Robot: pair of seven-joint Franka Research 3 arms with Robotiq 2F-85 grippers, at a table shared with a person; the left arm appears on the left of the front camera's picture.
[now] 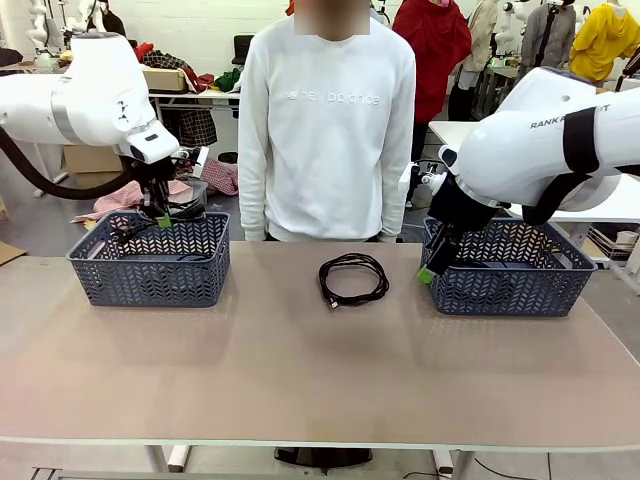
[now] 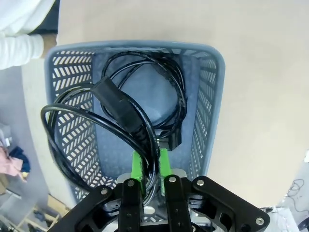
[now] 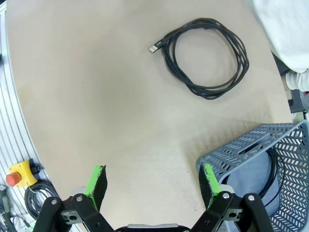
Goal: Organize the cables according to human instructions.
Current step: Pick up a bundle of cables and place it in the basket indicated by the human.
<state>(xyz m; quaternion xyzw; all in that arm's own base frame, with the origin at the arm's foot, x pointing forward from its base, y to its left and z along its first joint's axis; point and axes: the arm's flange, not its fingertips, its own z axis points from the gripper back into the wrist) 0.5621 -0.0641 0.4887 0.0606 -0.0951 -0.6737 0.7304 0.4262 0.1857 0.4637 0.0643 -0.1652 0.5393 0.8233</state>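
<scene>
On the worktop [image 1: 300, 370], above the left basket [image 1: 150, 270], a plug-ended cable [image 2: 96, 111] is pinched in the left hand [image 2: 150, 157], and its wide loop overhangs the rim and may snag or spill outside on release, while a coiled USB cable [image 1: 352, 278] lies in the middle and the right hand [image 3: 153, 171], spread, hovers beside the right basket [image 1: 510, 285], whose contents are mostly hidden.

Left basket [image 1: 150, 272], front view: its wall hides most of the contents from me. Left wrist view: the held cable [image 2: 116, 102] passes between the clamped fingers of the left gripper [image 2: 151, 163] and is lost to me under the gripper's body. Right wrist view: the right basket [image 3: 241, 146] is cut off by the picture's edge. The black cord [image 3: 276, 169] inside it shows as one arc, possibly part of a coil. The plug on the loose cable [image 3: 207, 55] is a USB-A connector.
</scene>
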